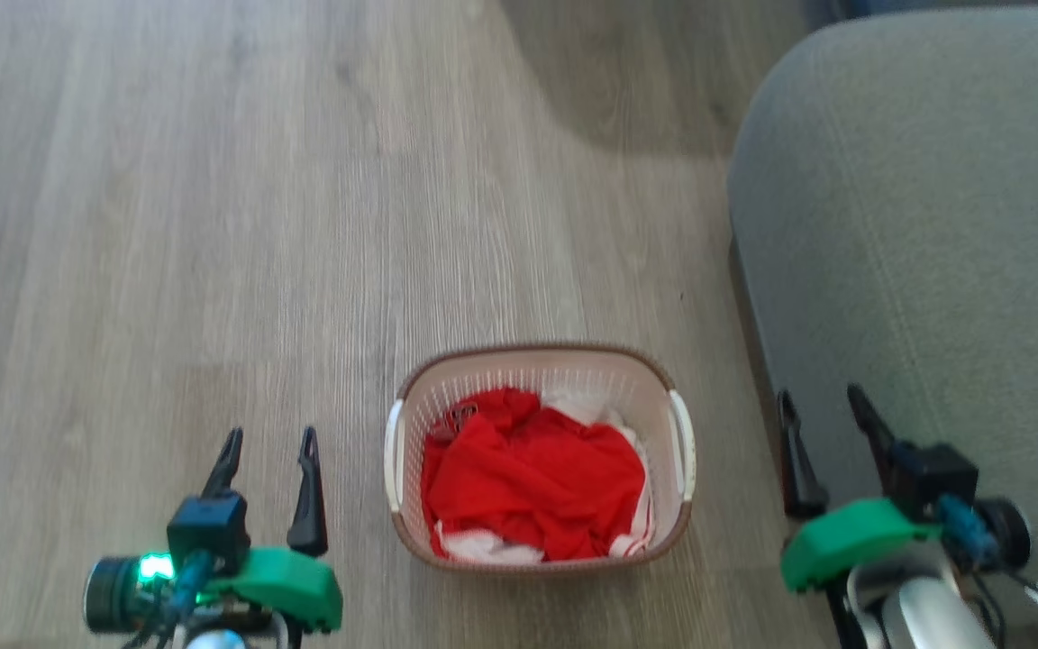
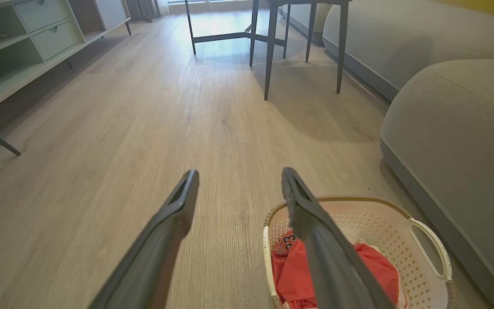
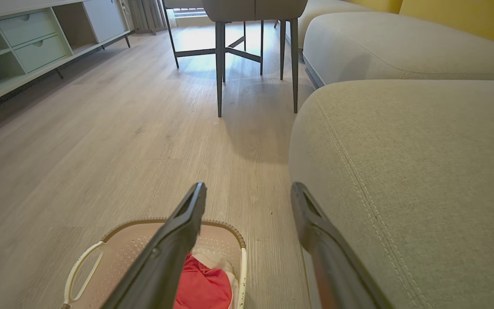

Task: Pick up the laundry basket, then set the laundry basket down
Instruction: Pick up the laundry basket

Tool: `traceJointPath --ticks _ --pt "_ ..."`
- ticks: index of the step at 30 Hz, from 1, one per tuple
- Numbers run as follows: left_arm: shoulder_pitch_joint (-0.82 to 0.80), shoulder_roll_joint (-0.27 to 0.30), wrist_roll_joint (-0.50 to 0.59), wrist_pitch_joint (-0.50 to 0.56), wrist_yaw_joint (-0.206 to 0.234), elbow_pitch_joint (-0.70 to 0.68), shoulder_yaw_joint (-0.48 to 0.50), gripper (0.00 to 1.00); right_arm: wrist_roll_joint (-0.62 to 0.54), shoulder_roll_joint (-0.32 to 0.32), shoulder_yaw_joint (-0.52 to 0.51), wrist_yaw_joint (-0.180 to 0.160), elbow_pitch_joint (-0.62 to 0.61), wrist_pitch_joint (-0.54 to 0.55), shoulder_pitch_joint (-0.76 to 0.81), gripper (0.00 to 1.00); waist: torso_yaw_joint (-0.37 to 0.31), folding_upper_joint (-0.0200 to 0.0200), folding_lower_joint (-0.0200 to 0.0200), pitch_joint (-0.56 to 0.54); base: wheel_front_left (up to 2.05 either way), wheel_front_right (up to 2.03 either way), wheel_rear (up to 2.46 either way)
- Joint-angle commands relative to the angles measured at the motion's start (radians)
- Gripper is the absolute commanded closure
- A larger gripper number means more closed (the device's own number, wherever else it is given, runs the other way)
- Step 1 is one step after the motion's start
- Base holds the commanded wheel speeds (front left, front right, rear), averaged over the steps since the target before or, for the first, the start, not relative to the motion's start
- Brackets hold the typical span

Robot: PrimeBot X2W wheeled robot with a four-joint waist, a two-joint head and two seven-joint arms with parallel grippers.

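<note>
Left pincer (image 1: 269,435) at the lower left of the head view: fingers spread wide, nothing between them, over bare wood-plank floor (image 1: 213,225) beside the basket's left side and clear of it. Right pincer (image 1: 818,395) at the lower right: also spread wide and empty, with its fingers over the edge of a grey upholstered sofa seat (image 1: 933,225). Laundry basket (image 1: 564,374) stands upright on the floor between the two pincers and touches neither; its right side is close to the sofa base. Cream perforated walls, brown braided-look rim, a white left handle (image 1: 392,455) and a white right handle (image 1: 684,442). Contents: a crumpled red garment (image 1: 532,478) over white cloth (image 1: 573,404). In the left wrist view, the left pincer (image 2: 239,173) has a broad gap, and the basket (image 2: 384,227) lies low right, partly behind one finger. In the right wrist view, the right pincer (image 3: 248,186) is equally wide and the basket (image 3: 131,253) lies low left. Farther along the floor are dark table legs (image 2: 270,51) and a pale low cabinet (image 2: 15,43).
</note>
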Motion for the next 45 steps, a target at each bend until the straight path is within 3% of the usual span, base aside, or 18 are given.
traceJointPath --ticks 1,10,21,32,45 --pt "-0.057 -0.004 -0.007 -0.01 -0.001 -0.021 0.035 0.0 -0.005 -0.011 0.019 0.0 -0.026 -0.013 -0.06 0.0 -0.001 0.0 -0.0001 0.051 0.0 0.0 0.0" --pt "-0.197 -0.005 0.0 -0.01 -0.013 0.023 0.034 0.0 -0.009 -0.011 0.006 0.0 0.008 -0.013 -0.215 0.0 -0.016 0.0 -0.0001 0.272 0.0 0.0 0.0" --pt "-0.405 -0.005 -0.035 -0.01 -0.03 0.178 -0.003 0.0 -0.005 -0.011 -0.002 0.0 0.168 -0.013 -0.402 0.0 -0.019 0.0 -0.0001 0.504 0.0 0.0 0.0" --pt "-0.523 -0.005 -0.073 -0.01 -0.036 0.368 -0.085 0.0 0.019 -0.011 0.002 0.0 0.336 -0.013 -0.492 0.0 0.008 0.0 -0.0001 0.629 0.0 0.0 0.0" --pt "-0.666 -0.005 -0.14 -0.01 -0.032 0.567 -0.17 0.0 0.042 -0.011 0.041 0.0 0.426 -0.013 -0.578 0.0 0.038 0.0 -0.0001 0.758 0.0 0.0 0.0"
